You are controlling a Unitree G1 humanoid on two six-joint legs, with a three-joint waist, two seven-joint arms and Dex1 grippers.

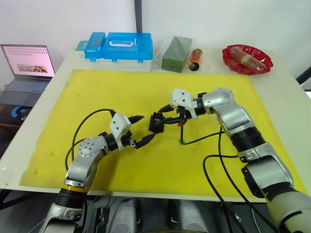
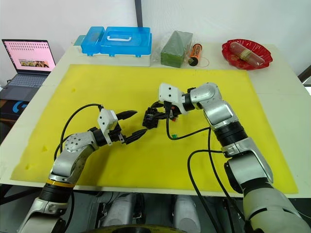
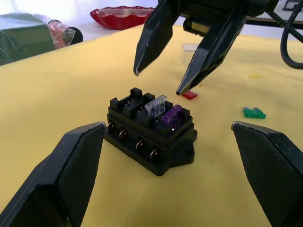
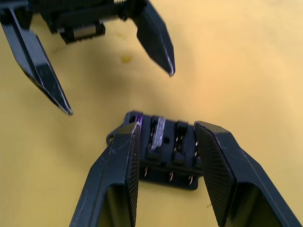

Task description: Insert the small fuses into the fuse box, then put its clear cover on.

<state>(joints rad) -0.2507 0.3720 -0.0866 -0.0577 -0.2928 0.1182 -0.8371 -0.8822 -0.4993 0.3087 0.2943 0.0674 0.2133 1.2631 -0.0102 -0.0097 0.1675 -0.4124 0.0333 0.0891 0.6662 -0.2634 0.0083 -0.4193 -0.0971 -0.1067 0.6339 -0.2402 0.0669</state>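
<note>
Centrally on the yellow mat [image 1: 121, 92] of the desk, the fuse box [image 1: 157, 122] sits between the wide-open, empty left claw [image 1: 141, 130] and the right claw [image 1: 169, 114]. Left wrist view: a pale grey fuse [image 3: 155, 105] and purple fuse [image 3: 171, 115] sit seated; a red fuse [image 3: 189, 95], green fuse [image 3: 253, 112] and clear cover [image 3: 190, 49] lie beyond. Right wrist view: the right claw's parted fingers [image 4: 118, 175] straddle the box, gripping nothing.

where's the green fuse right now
The green fuse lies loose on the yellow mat, just on the robot's side of the fuse box, under the right gripper.

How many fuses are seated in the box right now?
2: a pale grey fuse and a purple one, side by side in the fuse box. Red and green lie on the mat.
</note>
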